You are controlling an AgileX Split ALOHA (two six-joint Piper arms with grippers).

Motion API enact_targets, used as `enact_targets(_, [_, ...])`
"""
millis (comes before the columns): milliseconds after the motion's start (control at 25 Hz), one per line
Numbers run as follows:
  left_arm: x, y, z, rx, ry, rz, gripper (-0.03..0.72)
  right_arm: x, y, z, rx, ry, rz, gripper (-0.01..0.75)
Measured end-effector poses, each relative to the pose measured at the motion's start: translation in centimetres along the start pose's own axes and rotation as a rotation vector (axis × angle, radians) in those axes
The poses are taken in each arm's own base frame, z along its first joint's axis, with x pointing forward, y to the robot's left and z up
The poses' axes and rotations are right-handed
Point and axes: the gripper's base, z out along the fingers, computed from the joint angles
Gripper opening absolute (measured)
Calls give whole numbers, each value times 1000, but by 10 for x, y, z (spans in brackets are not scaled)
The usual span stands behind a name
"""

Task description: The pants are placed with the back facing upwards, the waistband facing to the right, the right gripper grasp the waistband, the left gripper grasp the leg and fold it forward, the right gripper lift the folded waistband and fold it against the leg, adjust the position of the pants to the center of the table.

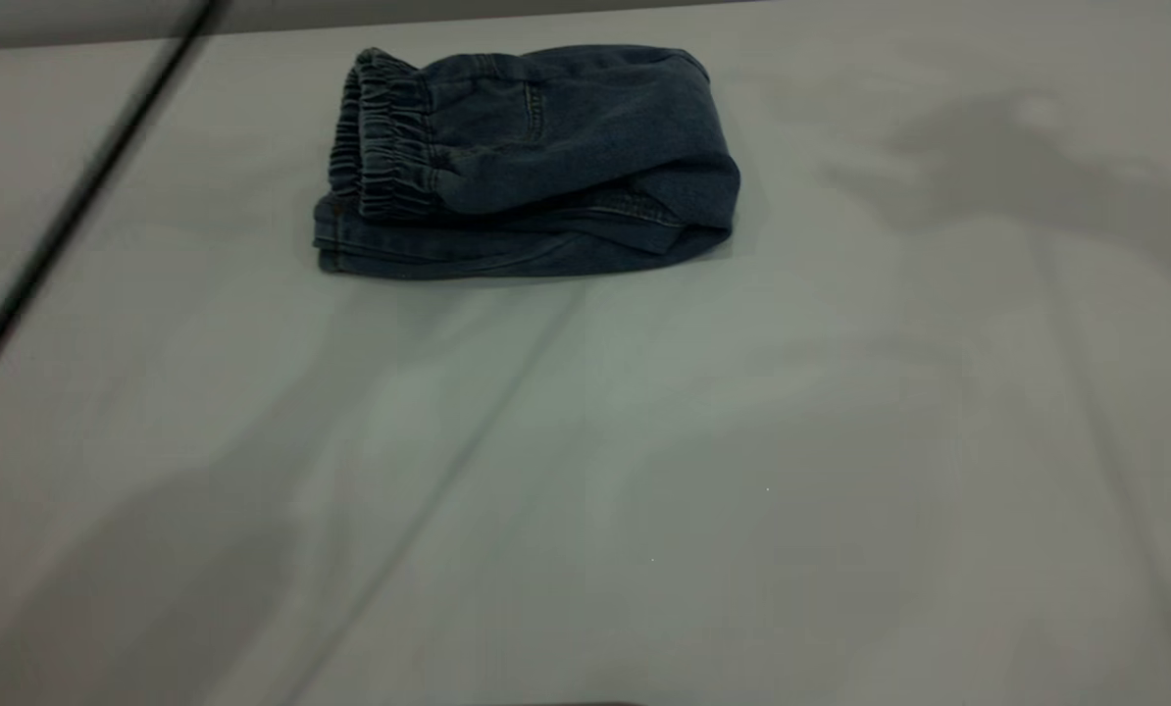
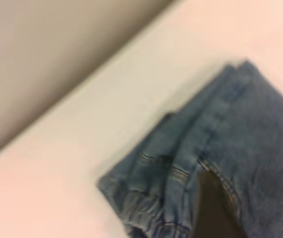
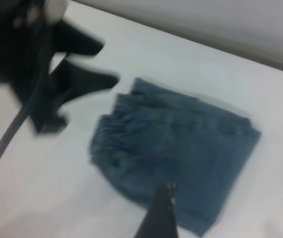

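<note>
The pants (image 1: pixel 532 162) were seen folded into a compact bundle on the table (image 1: pixel 644 441), lying toward 12 o'clock in the exterior view and a little left of the midline. The waistband (image 1: pixel 380 137) had been laid on top at the bundle's 9 o'clock end, resting over the leg layers below. Both folds were judged complete; what appeared to be left was the withdrawal of the arms, with the bundle staying near the far edge.

No gripper was found in the exterior view. In the right wrist view the left gripper (image 3: pixel 84 64) was seen apart from the pants, beside the waistband end, its fingers spread and holding nothing. Of the right gripper only a dark fingertip was caught above the denim, so its opening could not be told.
</note>
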Motion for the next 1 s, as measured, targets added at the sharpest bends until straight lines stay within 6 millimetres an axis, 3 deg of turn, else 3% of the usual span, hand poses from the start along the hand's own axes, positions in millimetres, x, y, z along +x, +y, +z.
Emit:
enact_targets(280, [-16,13,-98,-49,-139,-59,375,2,77,-104,73,-151,-51,586])
enact_targets(440, [-2,14,-147,-46,-136,-89,375,18,118,-158,114,-254,-70,586])
enact_targets(560, [20,12,-176,-39,-102,-98,375,44,144,-186,124,-293,-93,586])
enact_targets(720, [59,5,-209,-12,-54,-138,375,91,164,-204,134,-282,-92,586])
enact_targets(1000, [127,-7,-249,9,2,-143,375,173,184,-214,143,-266,-88,586])
